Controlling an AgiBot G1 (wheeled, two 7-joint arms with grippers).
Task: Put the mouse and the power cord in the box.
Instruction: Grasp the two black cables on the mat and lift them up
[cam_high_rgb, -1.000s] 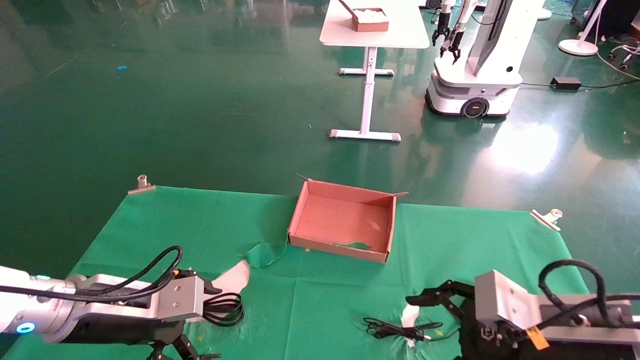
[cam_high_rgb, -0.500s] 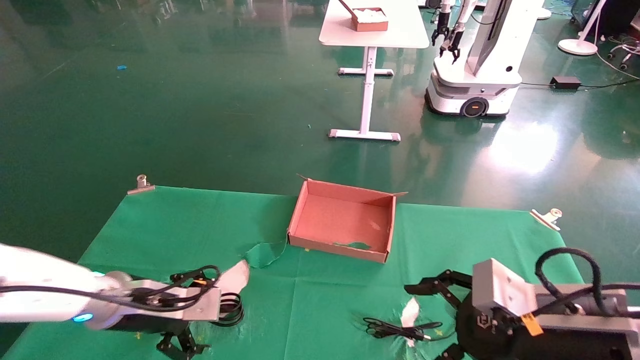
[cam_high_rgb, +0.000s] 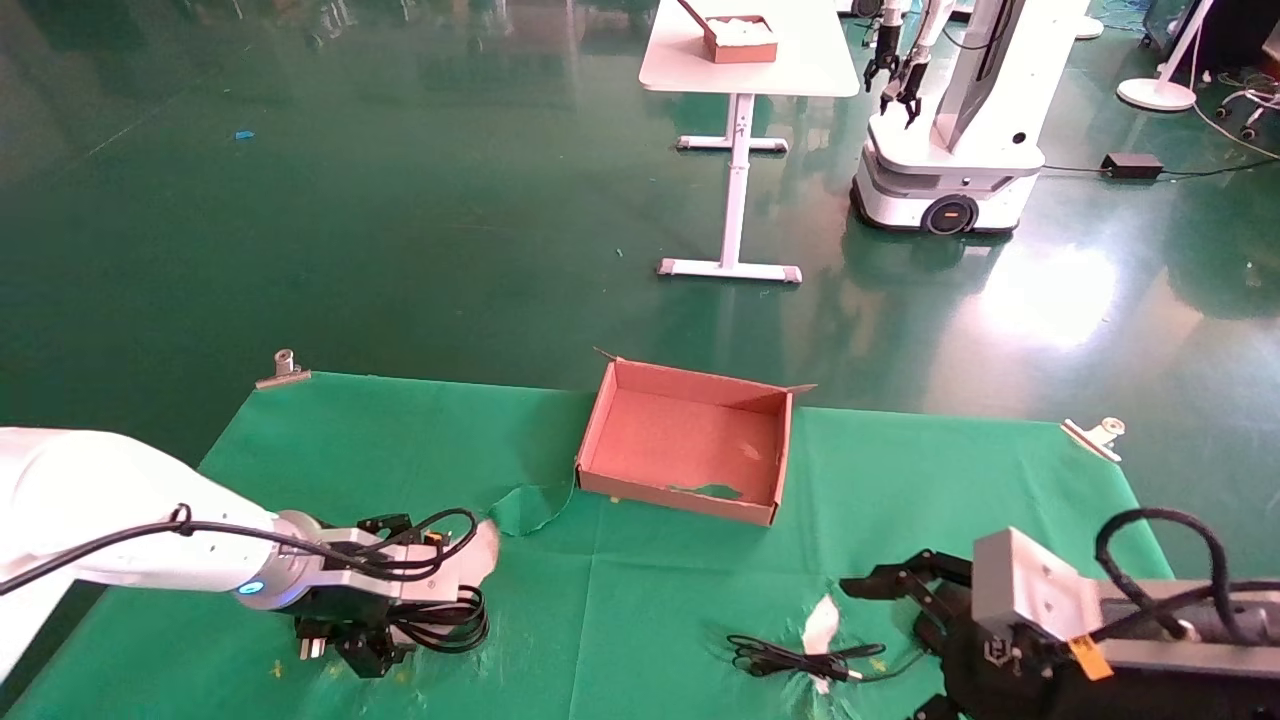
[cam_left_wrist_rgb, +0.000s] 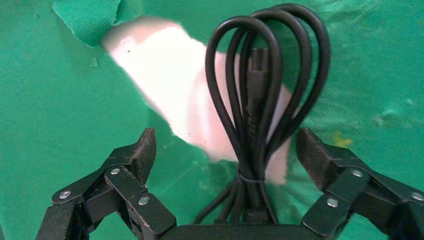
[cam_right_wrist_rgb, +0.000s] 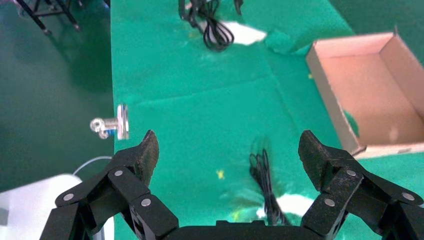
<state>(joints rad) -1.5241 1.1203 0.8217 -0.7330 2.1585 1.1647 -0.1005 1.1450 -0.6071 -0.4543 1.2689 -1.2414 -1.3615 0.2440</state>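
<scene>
Power cord (cam_left_wrist_rgb: 260, 115) plug end hidden under left gripper (cam_left_wrist_rgb: 225, 150).

Coiled black power cord (cam_left_wrist_rgb: 262, 105) lies on torn cloth; empty brown box (cam_high_rgb: 688, 442) stands apart

A robotics lab: glossy green floor (cam_high_rgb: 400, 200), a second wheeled robot (cam_high_rgb: 950, 130) at two o'clock beside a white table (cam_high_rgb: 745, 70), and a work table under clipped green cloth (cam_high_rgb: 400, 440).
</scene>
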